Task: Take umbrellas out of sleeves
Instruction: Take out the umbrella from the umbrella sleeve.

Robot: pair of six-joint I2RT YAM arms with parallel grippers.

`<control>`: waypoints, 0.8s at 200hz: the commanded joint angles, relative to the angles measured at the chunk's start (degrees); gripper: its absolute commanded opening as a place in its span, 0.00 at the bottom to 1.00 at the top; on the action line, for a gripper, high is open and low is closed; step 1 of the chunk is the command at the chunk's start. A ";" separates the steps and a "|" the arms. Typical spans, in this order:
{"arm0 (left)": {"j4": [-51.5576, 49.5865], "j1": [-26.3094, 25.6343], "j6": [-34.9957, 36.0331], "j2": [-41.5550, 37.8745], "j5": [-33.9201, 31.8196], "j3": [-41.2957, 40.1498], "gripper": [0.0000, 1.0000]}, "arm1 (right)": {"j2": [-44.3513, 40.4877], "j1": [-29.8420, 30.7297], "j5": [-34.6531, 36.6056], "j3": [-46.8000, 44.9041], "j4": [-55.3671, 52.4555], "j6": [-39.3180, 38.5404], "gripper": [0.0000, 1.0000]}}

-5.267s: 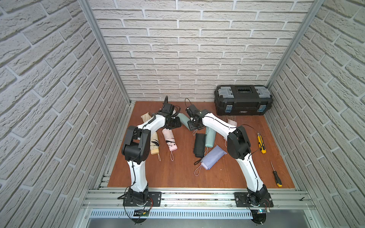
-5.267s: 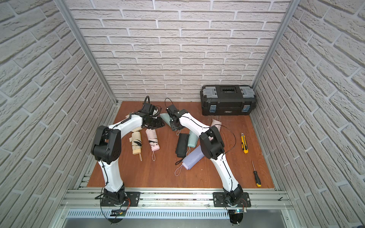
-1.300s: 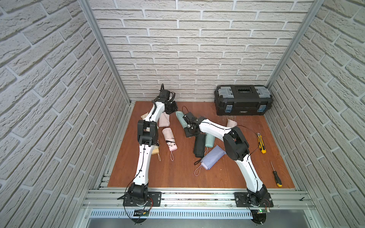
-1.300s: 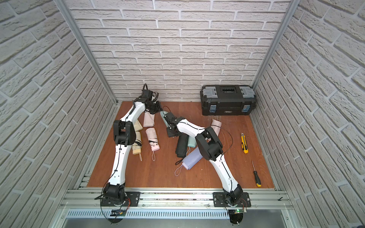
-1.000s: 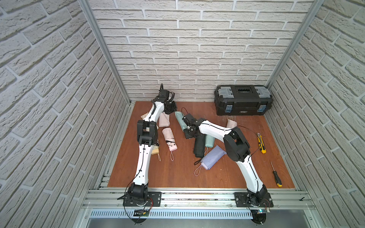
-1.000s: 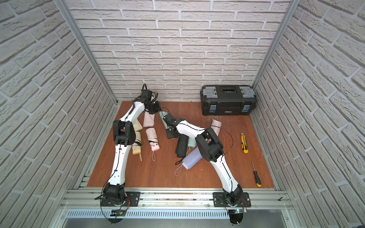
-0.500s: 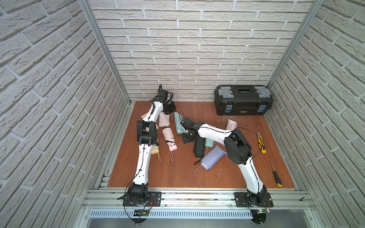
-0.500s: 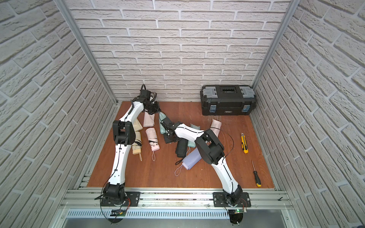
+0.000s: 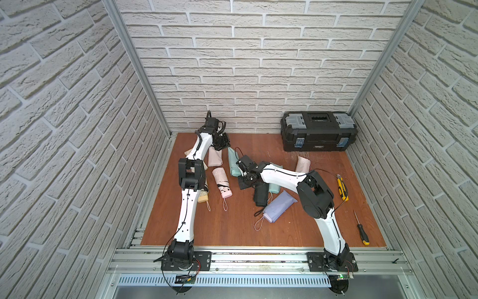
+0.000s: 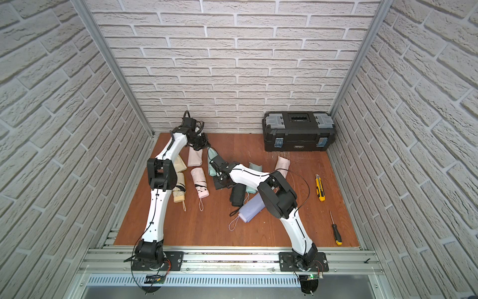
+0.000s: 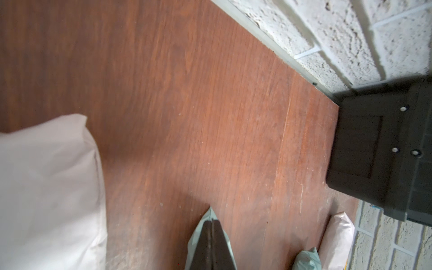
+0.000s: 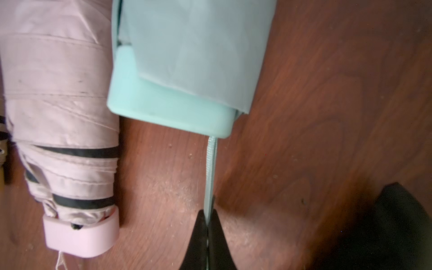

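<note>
Nearest the front edge of the table [image 9: 245, 227], the lilac umbrella [image 9: 278, 207] looks still covered and untouched, so the work is happening further in. The right end effector [image 12: 207, 218] is pinched tight on the wrist loop [image 12: 210, 168] of the mint umbrella [image 12: 168, 102]. Over the last second it has drawn back toward the near side, and the loop now runs straight and taut from the handle. The handle now stands clear of the mouth of the mint sleeve [image 12: 198, 46], while the canopy is still inside. This bundle lies just beside the bare pink umbrella [image 12: 60, 93]. Beyond it, the left end effector [image 11: 211, 224] is clamped on the closed far corner of the sleeve, and its arm has stretched out toward the back wall since a few seconds ago, when both arms met over this piece. An empty pink sleeve [image 9: 215, 158] lies next to it. I judge the opposed pull has begun to separate the two. More travel by the right arm is needed before the canopy slips free, and the thin strap or pinched corner could slip first.
</note>
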 commanded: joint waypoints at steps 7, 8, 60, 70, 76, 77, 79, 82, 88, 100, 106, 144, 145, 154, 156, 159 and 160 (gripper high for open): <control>5.66 1.98 0.09 1.17 -1.34 2.90 0.00 | -3.71 1.58 -1.39 -3.51 -4.29 0.87 0.03; 5.66 1.97 0.05 1.18 -1.36 2.95 0.00 | -3.74 1.56 -1.39 -3.66 -4.23 0.87 0.03; 5.84 2.14 -0.56 1.83 -1.13 3.78 0.00 | -6.50 2.08 -1.55 -8.47 -2.62 1.85 0.03; 5.92 2.14 -0.60 1.89 -1.11 3.78 0.00 | -6.92 2.25 -1.64 -9.36 -2.19 2.05 0.03; 5.91 2.14 -0.64 1.89 -1.14 3.85 0.00 | -7.13 2.37 -1.66 -9.77 -1.95 2.18 0.03; 5.91 2.14 -0.67 1.89 -1.12 3.90 0.00 | -7.16 2.39 -1.66 -9.82 -1.91 2.18 0.03; 5.94 2.14 -0.60 1.95 -1.11 3.95 0.00 | -7.23 2.41 -1.70 -10.00 -1.84 2.23 0.03; 5.92 2.14 -0.66 1.97 -1.13 3.96 0.00 | -7.31 2.48 -1.74 -10.23 -1.81 2.27 0.03; 5.91 2.14 -0.63 2.06 -1.18 4.12 0.00 | -7.49 2.56 -1.73 -10.57 -1.62 2.36 0.03; 5.91 2.14 -0.69 2.28 -1.15 4.50 0.00 | -7.80 2.76 -1.83 -11.23 -1.35 2.61 0.03; 5.99 2.15 -0.80 2.47 -1.03 4.72 0.00 | -7.92 2.87 -1.83 -11.50 -1.18 2.70 0.03; 6.46 2.23 -1.63 3.46 -0.64 6.13 0.00 | -9.06 3.73 -1.92 -13.07 -0.60 3.31 0.03; 6.45 2.23 -1.69 3.46 -0.65 6.14 0.00 | -9.09 3.77 -1.92 -13.15 -0.58 3.28 0.03; 6.71 2.23 -1.75 3.56 -0.69 6.24 0.00 | -9.45 4.16 -1.89 -13.67 -0.46 3.48 0.03; 6.71 2.27 -1.77 3.56 -0.74 6.24 0.00 | -9.54 4.23 -1.91 -13.77 -0.38 3.46 0.03; 6.78 2.30 -1.75 3.63 -0.71 6.29 0.00 | -9.59 4.34 -1.90 -13.95 -0.38 3.54 0.03; 6.79 2.31 -1.80 3.64 -0.78 6.35 0.00 | -9.66 4.39 -1.91 -14.02 -0.38 3.52 0.03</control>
